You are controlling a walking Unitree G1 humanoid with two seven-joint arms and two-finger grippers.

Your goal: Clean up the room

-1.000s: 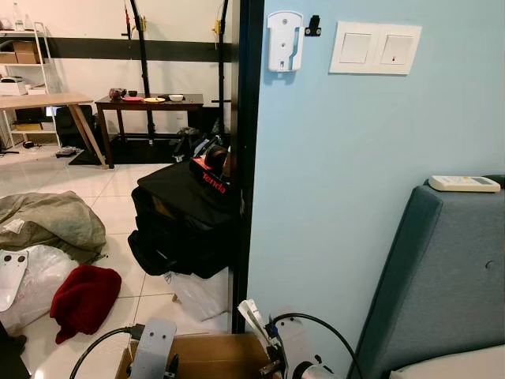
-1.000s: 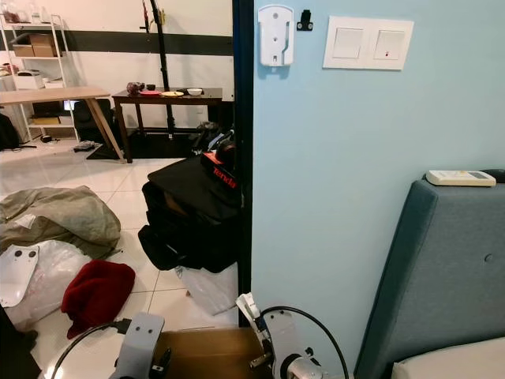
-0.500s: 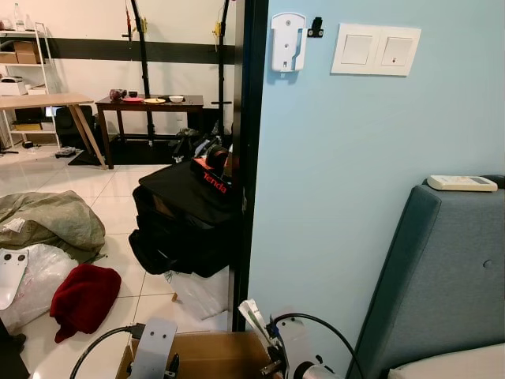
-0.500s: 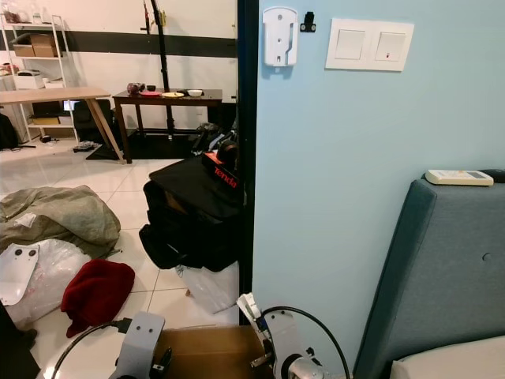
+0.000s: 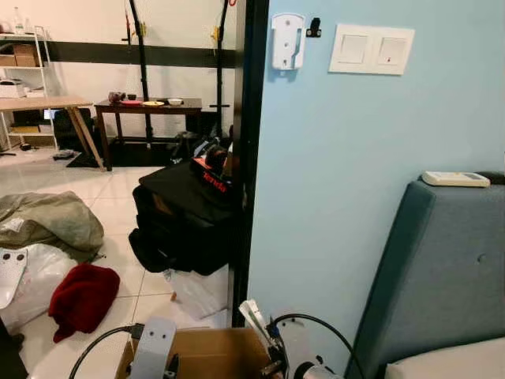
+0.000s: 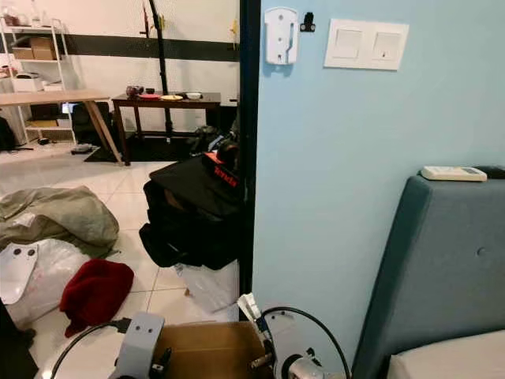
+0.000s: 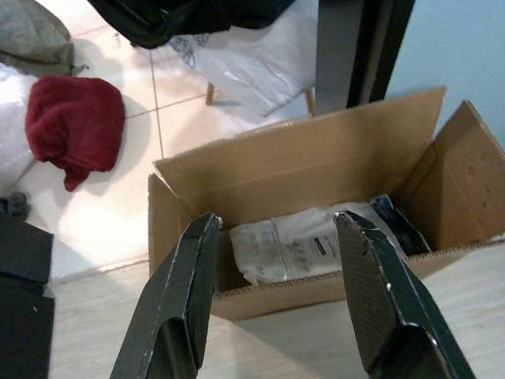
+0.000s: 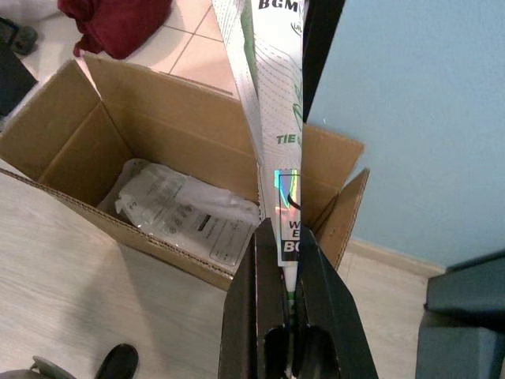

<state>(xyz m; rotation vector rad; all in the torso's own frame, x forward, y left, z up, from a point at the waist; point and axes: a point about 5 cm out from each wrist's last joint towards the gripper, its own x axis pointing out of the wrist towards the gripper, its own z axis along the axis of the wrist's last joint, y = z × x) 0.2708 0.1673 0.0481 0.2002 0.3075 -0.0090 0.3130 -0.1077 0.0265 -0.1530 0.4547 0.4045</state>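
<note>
While right fingers (image 8: 286, 237) pinch a packet (image 8: 272, 103) above the box (image 8: 158, 126); left fingers (image 7: 276, 260) gape empty.

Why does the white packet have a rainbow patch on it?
In the right wrist view, light glints off a shiny sticker on the flat white packet that the right gripper pinches over the brown cardboard box; the eye views look slightly soft.

Parted left claw (image 7: 276, 237) above cardboard box (image 7: 316, 166), seemingly
</note>
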